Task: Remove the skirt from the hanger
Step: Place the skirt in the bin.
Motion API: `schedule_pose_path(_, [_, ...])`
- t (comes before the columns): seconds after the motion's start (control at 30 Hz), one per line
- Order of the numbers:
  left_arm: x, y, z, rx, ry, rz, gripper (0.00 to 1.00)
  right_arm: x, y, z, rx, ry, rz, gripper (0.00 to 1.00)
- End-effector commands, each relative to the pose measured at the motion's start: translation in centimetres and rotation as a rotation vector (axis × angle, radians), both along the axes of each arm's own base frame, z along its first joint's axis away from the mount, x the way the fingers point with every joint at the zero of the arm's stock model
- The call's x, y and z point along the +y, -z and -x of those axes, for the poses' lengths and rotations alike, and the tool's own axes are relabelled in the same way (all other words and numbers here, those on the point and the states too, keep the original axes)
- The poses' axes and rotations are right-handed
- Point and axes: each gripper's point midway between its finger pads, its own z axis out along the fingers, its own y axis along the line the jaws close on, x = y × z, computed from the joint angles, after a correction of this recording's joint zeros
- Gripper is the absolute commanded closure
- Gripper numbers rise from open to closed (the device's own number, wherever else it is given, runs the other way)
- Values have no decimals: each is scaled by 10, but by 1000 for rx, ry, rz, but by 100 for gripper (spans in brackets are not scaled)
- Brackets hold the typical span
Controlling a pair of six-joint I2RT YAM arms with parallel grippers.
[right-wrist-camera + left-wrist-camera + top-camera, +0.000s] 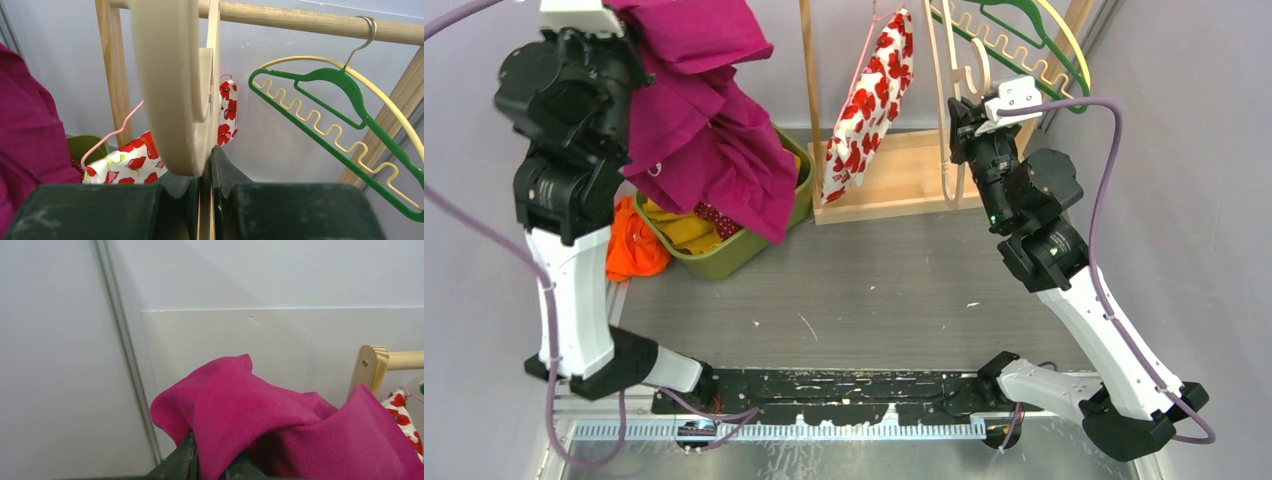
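The magenta skirt (704, 130) hangs in a bunch from my left gripper (614, 25), which is raised high at the far left; its fingertips are buried in the cloth there. In the left wrist view the left gripper (215, 465) is shut on a fold of the skirt (280, 425). My right gripper (961, 112) is at the wooden rack, shut on the lower part of a cream hanger (940, 90). Close up, the right gripper (206, 165) pinches a thin edge of the bare hanger (170, 100). Skirt and hanger are apart.
An olive bin (744, 250) with clothes sits below the skirt, with an orange cloth (634, 245) to its left. A poppy-print cloth (869, 105) hangs on a pink hanger from the rack (894, 175). Green and yellow hangers (325, 80) hang to the right.
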Motion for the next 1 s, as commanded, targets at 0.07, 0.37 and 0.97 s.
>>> schedule_pose_path(0.07, [40, -57, 32, -279, -189, -3, 100, -8, -39, 12, -109, 2, -53, 99])
schedule_pose_path(0.37, [41, 7, -14, -122, -253, -89, 100, -5, -26, 8, -82, 4, -37, 99])
schedule_pose_path(0.97, [34, 309, -75, 543, -26, 149, 100, -13, 1, -1, -11, 71, 13, 100])
